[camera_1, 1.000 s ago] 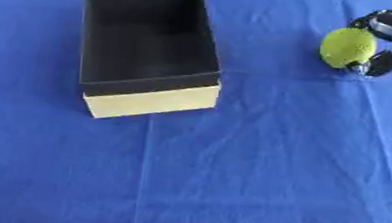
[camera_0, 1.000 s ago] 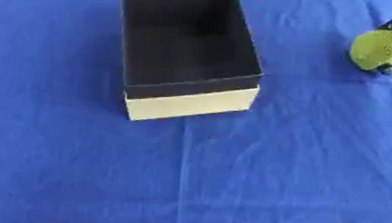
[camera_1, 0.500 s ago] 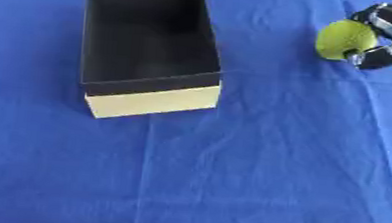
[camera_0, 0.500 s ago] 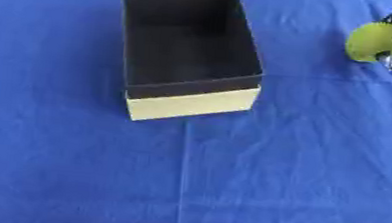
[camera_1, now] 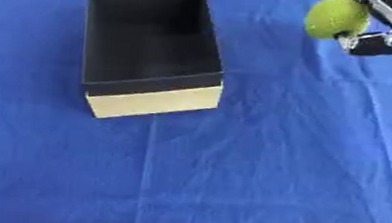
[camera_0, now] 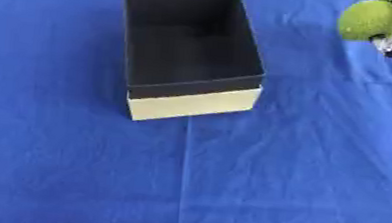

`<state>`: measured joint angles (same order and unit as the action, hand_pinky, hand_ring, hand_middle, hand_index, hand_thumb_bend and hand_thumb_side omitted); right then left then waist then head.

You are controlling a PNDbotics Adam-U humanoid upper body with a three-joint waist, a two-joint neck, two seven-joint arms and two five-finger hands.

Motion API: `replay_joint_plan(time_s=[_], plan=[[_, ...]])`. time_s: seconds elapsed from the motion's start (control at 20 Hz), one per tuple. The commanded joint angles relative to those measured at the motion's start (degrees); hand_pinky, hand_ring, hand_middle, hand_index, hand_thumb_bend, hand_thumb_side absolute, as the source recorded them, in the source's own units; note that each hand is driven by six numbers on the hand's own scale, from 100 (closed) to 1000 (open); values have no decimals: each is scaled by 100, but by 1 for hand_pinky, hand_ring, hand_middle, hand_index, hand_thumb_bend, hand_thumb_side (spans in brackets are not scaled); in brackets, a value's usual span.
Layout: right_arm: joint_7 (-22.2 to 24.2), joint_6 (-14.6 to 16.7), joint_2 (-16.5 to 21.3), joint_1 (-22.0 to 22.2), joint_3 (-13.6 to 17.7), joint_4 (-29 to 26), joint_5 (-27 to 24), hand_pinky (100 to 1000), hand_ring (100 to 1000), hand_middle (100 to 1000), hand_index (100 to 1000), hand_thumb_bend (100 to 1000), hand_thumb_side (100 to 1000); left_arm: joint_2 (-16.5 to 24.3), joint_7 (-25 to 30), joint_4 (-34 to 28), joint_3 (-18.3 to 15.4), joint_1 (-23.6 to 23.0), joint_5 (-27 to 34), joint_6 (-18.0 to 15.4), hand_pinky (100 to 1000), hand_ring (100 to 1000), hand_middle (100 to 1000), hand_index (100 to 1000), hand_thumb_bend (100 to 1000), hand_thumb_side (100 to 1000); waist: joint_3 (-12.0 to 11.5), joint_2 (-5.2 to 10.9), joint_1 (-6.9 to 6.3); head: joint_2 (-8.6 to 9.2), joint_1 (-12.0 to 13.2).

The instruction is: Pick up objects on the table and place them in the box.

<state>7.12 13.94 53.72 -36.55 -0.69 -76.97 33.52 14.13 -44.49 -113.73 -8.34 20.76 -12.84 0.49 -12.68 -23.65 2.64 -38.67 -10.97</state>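
I have my right hand (camera_1: 388, 29) curled around the green ball (camera_1: 336, 18), held above the blue desk (camera_1: 256, 168). The open box (camera_1: 147, 49) sits well apart, to the hand's left.

Right hand (camera_1: 383, 29): upper right corner, fingers curled round a green ball (camera_1: 336, 18).
Left hand: unseen.

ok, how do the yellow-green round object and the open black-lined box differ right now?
The yellow-green round object is small and curved; the black-lined rectangular box with a tan front is far larger and straight-edged. The object is held in the right hand at the upper right; the box rests on the blue cloth. The box looks empty. Both sit over the same cloth.
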Motion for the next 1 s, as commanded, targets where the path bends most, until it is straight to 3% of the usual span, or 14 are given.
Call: replay_joint_plan(time_s=[0.05,0.25,0.45,0.7,1.0], plan=[[-25,-52,289,-212,107,-570,-130,616,557,578,730,100,100,65,-2,-86,-13,52,9,-14,489,665,621,664,909,757,2,510,-17,6,-8],[263,-87,178,-635,-128,-1140,-175,590,542,574,721,100,100,72,12,-86,2,54,13,-22,489,666,621,665,909,757,-14,537,3,-20,-53],[649,-62,-342,-1260,-500,-1377,-38,599,542,571,719,100,100,58,31,-86,21,51,22,-29,489,666,621,664,909,757,-49,555,12,-29,-54],[1051,45,-1016,-1800,-832,-1342,13,621,550,574,724,100,100,42,39,-86,33,54,38,-40,489,666,622,664,908,756,-105,545,37,-35,-62],[1431,224,-1608,-2114,-1042,-1056,30,657,569,579,733,100,100,14,53,-86,49,85,53,-56,490,665,622,664,905,756,-176,540,69,-5,-79]])
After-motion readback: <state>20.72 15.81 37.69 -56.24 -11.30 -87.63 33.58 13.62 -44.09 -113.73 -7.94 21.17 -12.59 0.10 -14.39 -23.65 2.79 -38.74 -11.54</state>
